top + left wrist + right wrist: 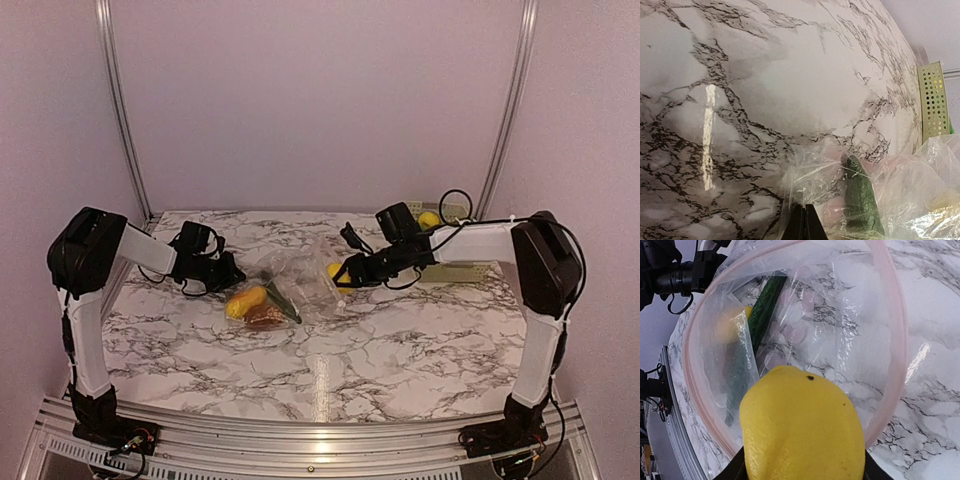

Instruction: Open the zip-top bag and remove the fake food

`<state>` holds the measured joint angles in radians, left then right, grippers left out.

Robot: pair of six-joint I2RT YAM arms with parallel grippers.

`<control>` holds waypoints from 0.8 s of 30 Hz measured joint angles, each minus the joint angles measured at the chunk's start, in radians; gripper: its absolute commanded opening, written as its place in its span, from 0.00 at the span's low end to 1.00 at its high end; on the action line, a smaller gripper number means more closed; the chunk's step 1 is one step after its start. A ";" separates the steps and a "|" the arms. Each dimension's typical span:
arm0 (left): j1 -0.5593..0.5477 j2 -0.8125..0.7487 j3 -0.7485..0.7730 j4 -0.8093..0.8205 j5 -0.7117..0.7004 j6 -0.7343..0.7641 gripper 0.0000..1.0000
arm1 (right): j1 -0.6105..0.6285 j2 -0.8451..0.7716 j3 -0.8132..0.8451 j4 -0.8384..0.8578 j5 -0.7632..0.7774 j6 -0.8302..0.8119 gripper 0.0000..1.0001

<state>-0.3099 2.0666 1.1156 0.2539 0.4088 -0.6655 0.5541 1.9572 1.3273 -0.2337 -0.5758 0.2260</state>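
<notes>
Both arms were out over the marble table, w/ the zip-top bag lying between them, approx. mid-table. The left claw was at the bag's left end. Its 2 fingers were pressed together w/ a fold of the clear plastic pinched in them, and the left wrist view showed no gap.

The right claw was at the bag's right end, clamped on a yellow lemon. Only slivers of its fingers showed on either side in the right wrist view, so it was spread about as wide as the lemon. The bag's mouth gaped toward that claw, its pinkish zip rim making 1 wide loop. The lemon sat right at that mouth, and I couldn't tell if it was fully clear of the rim.

The rest of the fake food lay toward the bag's left end, seen through the plastic. There was a yellow-orange piece and a brown round piece just beside it. A long green pod ran lengthwise toward the mouth.

A pale green perforated basket sat at the back right, apart from the bag, w/ another yellow piece near its far end.
</notes>
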 measured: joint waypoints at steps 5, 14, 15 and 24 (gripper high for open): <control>0.018 0.000 0.018 -0.029 -0.018 0.008 0.00 | -0.059 -0.092 -0.049 -0.066 -0.025 -0.044 0.31; 0.019 0.000 0.030 -0.054 -0.026 0.023 0.00 | -0.364 -0.232 -0.009 -0.120 -0.001 -0.075 0.33; 0.019 0.000 0.032 -0.056 -0.026 0.023 0.00 | -0.399 -0.232 0.000 -0.124 0.008 -0.078 0.34; 0.019 0.000 0.036 -0.065 -0.029 0.027 0.00 | -0.677 -0.221 0.014 -0.171 0.139 -0.093 0.53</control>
<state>-0.2905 2.0666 1.1515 0.1890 0.3801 -0.6388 -0.1226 1.7359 1.3411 -0.4046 -0.4370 0.1326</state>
